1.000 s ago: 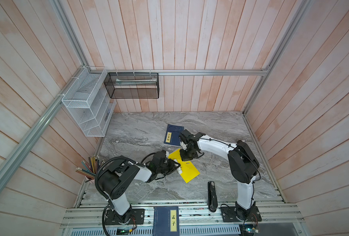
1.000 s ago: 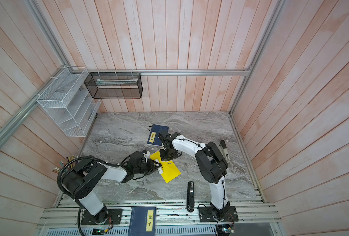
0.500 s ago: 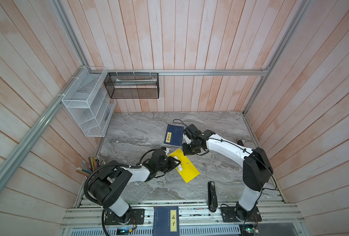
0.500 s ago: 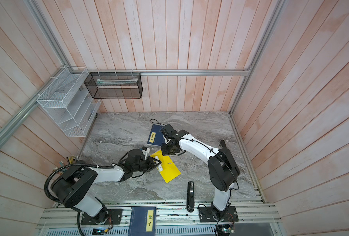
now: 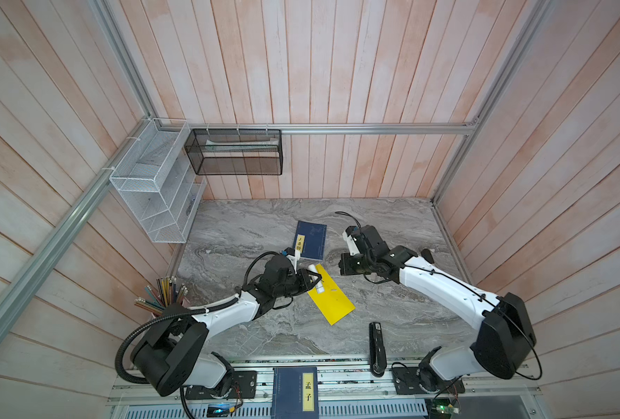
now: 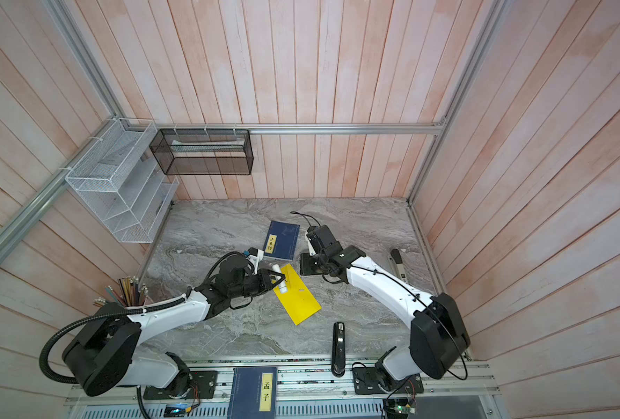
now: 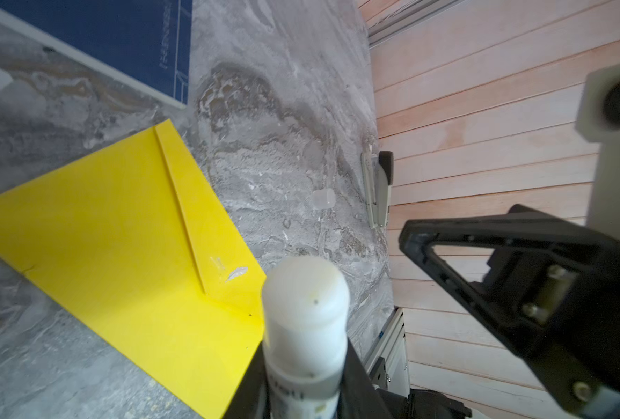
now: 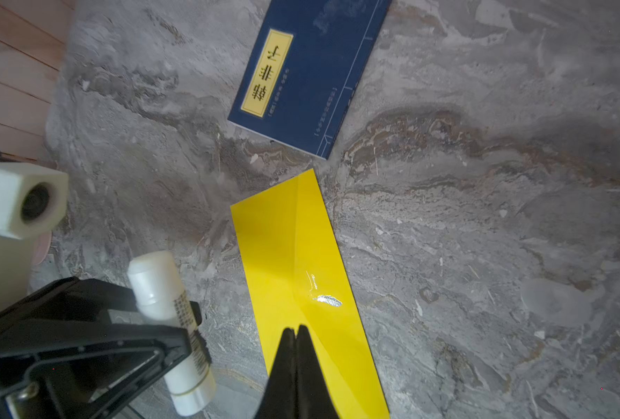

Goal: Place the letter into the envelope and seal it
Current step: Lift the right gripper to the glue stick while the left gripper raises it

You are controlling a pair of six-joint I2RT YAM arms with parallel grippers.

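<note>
Right wrist view: flat yellow paper envelope, glossy smear, on veined grey marble desk; left gripper pinches white cylindrical glue stick; right gripper pressed together, empty.

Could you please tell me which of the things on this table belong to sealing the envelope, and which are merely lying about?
In use:
- envelope, flat on the table, flap folded
- glue stick, held in the left gripper
- right gripper, shut, empty

Lying about:
- blue book
- pencils
- black stapler
- wire shelves on the wall
</note>
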